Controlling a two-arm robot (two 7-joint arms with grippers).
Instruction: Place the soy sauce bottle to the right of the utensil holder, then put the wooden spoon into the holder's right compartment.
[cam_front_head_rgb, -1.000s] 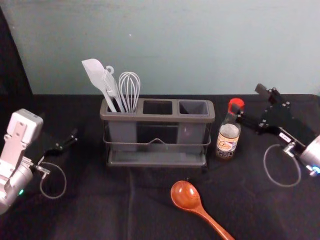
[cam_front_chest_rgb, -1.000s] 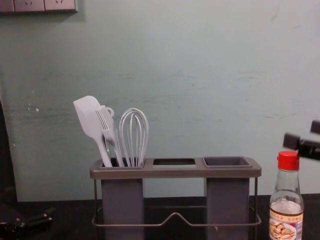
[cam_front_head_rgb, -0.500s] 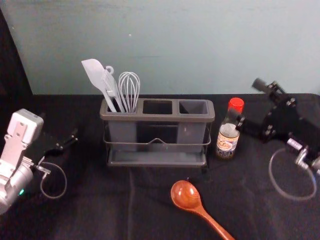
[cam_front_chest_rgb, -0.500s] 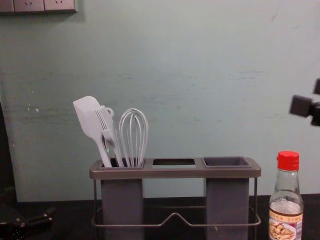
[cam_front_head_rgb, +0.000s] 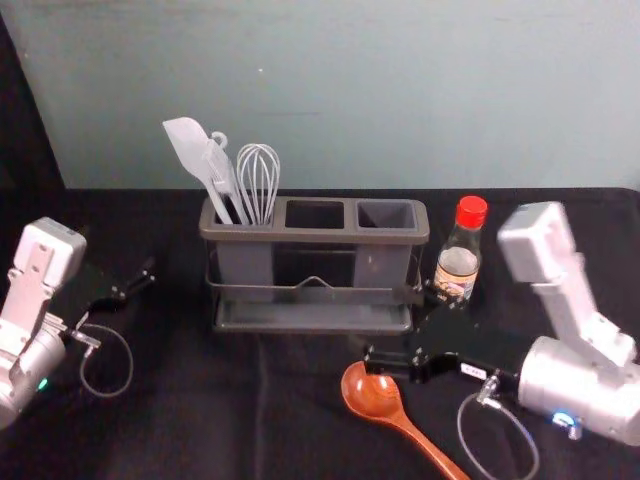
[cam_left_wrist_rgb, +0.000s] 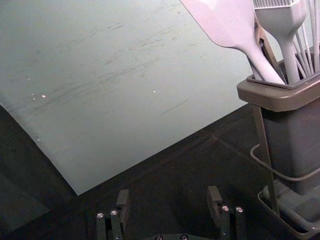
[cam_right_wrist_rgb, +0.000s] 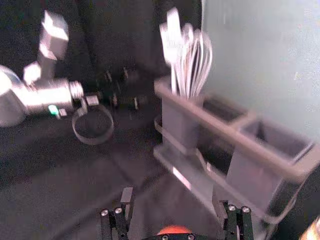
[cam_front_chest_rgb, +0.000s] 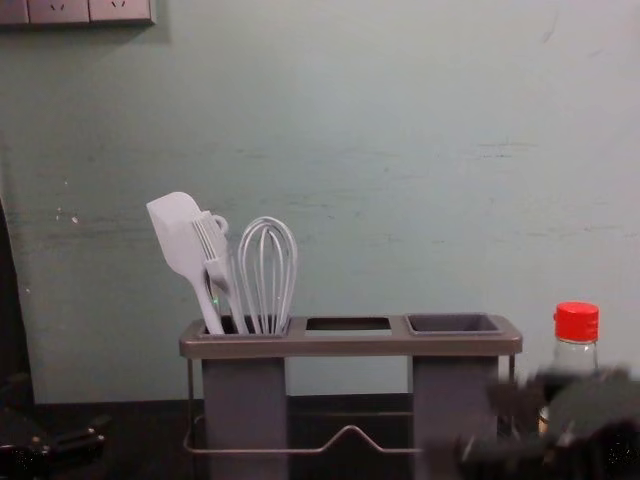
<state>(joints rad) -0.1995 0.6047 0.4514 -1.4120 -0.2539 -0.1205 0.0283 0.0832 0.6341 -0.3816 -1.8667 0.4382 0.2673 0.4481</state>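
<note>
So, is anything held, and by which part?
Nothing: the right hand is open near the wooden spoon, the left hand open left of the utensil holder.

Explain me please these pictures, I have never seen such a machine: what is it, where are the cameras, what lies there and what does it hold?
This is a robot with two arms, each ending in a two-finger gripper. One picture looks down from its head, one forward from its chest, and one from each wrist.

On the dark cloth stands a utensil holder with a spatula, a brush and a whisk in its left compartment. The soy sauce bottle stands to its right; the wooden spoon lies in front.

Both grippers are open and empty: the left gripper is left of the holder, the right gripper near the spoon's bowl.
</note>
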